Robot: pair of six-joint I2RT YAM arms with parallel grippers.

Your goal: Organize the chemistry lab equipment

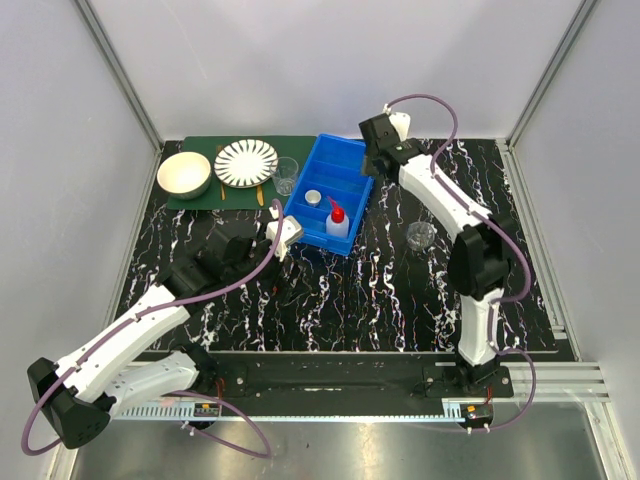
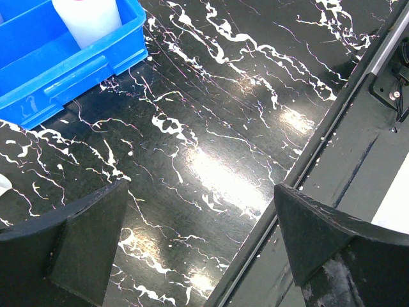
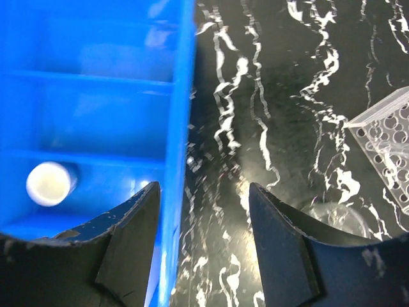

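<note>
A white red-nozzled squeeze bottle [image 1: 337, 221] [image 2: 86, 19] stands in the blue bin [image 1: 345, 160], with a small round lid [image 1: 313, 197] [image 3: 48, 183] in a compartment beside it. One clear beaker [image 1: 285, 175] stands left of the bin and another [image 1: 421, 236] is on the table to its right. In the right wrist view a corner of the clear tube rack [image 3: 390, 147] shows. My right gripper [image 1: 372, 165] [image 3: 204, 188] hangs open over the bin's far right wall, holding nothing. My left gripper [image 1: 285, 235] [image 2: 199, 192] is wide open and empty above the table, by the bin's near left corner.
A cream bowl [image 1: 185, 174] and a striped white plate [image 1: 246, 162] sit on a green mat [image 1: 200, 200] at the back left. The metal base rail [image 1: 330, 375] [image 2: 332, 128] runs along the table's near edge. Grey walls close in the back and sides.
</note>
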